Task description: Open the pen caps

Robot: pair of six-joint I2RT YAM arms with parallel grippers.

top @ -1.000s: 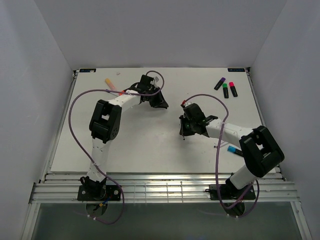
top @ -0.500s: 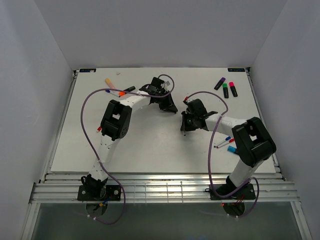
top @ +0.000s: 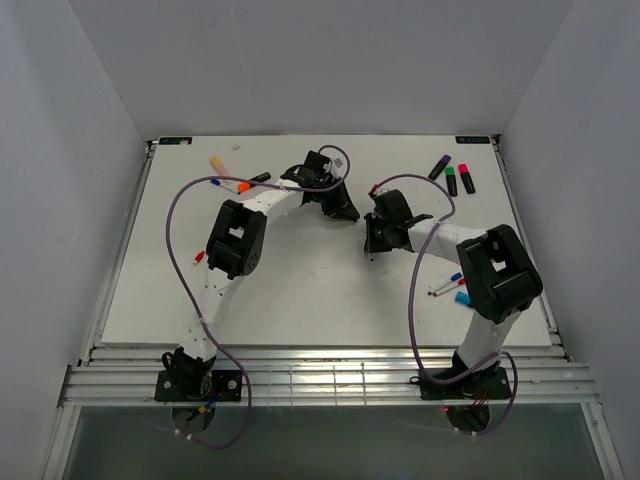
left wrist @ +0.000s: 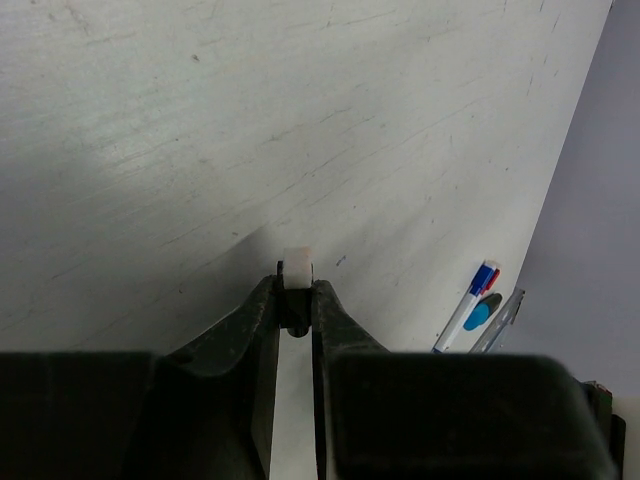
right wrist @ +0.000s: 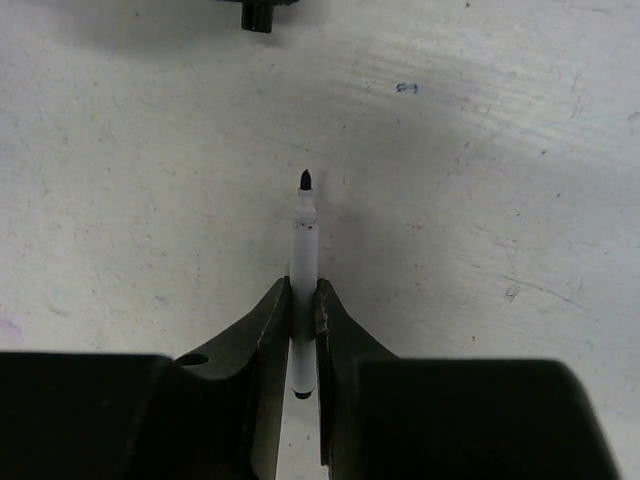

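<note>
Top view high behind bases (top: 190,380), wrist views close past fingers (left wrist: 245,340), sharing tabletop (top: 300,290)

Even diffuse overhead light, no glare. White table (top: 300,290) bright; soft shadows under arms. Left wrist view: left gripper (left wrist: 296,298) dark, slightly soft; grey shadow across table. Right wrist view: thin pen (right wrist: 303,255) sharp, faint shadow around.

stretched both arms forward and inward, wrists angled down. held left tool (left wrist: 296,292) and right tool (right wrist: 304,296) pinched to narrow gaps, tips near each other.
</note>
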